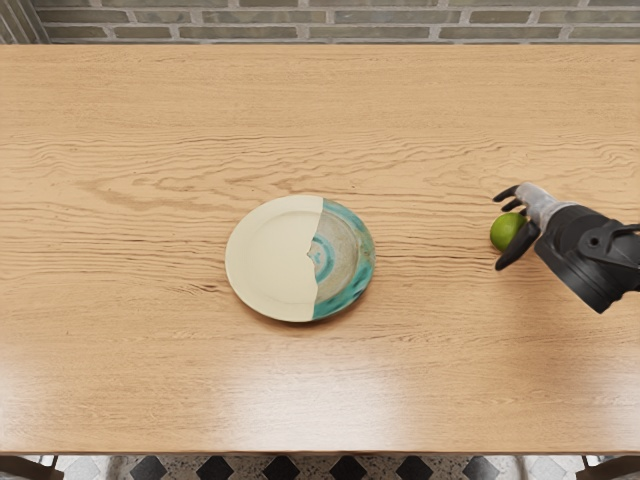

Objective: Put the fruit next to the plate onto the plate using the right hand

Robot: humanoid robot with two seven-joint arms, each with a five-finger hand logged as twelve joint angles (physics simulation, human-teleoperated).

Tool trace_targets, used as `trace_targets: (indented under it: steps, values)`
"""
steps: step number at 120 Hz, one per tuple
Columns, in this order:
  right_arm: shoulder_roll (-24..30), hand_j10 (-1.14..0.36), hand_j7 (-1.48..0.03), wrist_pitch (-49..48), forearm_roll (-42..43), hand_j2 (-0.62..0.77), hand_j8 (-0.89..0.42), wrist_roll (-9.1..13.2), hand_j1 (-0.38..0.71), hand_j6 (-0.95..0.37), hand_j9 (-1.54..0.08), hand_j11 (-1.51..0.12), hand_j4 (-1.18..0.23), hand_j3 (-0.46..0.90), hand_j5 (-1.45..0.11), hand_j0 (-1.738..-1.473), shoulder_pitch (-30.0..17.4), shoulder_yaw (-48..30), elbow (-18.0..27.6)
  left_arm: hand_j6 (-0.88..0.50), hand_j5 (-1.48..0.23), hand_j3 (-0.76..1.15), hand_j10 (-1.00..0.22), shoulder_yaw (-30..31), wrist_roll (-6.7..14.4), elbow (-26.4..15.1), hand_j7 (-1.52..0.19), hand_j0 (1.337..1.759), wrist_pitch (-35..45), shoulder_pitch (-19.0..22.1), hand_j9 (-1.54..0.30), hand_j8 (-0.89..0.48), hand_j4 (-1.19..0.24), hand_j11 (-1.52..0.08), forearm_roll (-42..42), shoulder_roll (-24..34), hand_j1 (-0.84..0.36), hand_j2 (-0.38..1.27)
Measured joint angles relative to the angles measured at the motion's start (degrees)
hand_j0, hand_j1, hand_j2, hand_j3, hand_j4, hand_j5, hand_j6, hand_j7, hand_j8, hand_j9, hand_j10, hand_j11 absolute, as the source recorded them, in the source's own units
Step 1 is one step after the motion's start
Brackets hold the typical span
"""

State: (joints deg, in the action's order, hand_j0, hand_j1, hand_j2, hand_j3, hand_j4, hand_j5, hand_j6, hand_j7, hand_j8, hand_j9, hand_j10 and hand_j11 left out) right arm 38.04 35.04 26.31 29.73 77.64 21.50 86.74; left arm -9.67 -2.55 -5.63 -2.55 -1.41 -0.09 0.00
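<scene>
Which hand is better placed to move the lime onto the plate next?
Right. The right hand is at the lime, right of the plate; the left arm is out of view.

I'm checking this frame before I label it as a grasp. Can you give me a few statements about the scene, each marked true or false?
1. The green fruit lies on the plate. False: it sits on the table, well to the plate's right and apart from it.
2. The right robot hand is right at the green fruit. True.
3. The plate is cream on one side and teal on the other. True.
4. The left arm reaches over the plate. False: no left arm is in view.
</scene>
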Motion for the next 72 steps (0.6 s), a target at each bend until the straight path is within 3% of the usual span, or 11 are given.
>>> trace_targets:
  steps: [38, 53, 72]
  values:
    - [-0.37, -0.30, -0.54, 0.14, 0.92, -0.07, -0.25, -0.67, 0.14, -0.41, -0.53, -0.54, -0.47, 0.00, -0.49, -1.658, -1.05, 0.01, -0.96, -0.25, -0.32, 0.00, -0.25, -0.01, 0.00, 0.00, -0.32, 1.658, 0.00, 0.00, -0.32, -0.25, -0.25, -0.32, 0.00, 0.00, 0.05, 0.05]
    - [-0.41, -0.38, -0.61, 0.11, 0.79, -0.08, -0.37, -1.66, 0.20, -0.50, -0.60, -0.61, -0.52, 0.00, -0.56, -1.658, -1.82, -0.04, -1.59, -0.25, -0.32, 0.00, -0.25, 0.00, 0.00, 0.00, -0.32, 1.658, 0.00, 0.00, -0.32, -0.25, -0.25, -0.32, 0.00, 0.00, 0.05, 0.05]
    - [-0.29, -0.39, -0.70, -0.01, 0.37, 0.07, -0.37, -2.18, 0.22, -0.55, -0.71, -0.72, -0.56, 0.00, -0.69, -1.656, -2.01, -0.14, -2.72, -0.25, -0.32, 0.00, -0.25, 0.00, 0.00, 0.00, -0.32, 1.658, 0.00, 0.00, -0.32, -0.25, -0.25, -0.32, 0.00, 0.00, 0.05, 0.05]
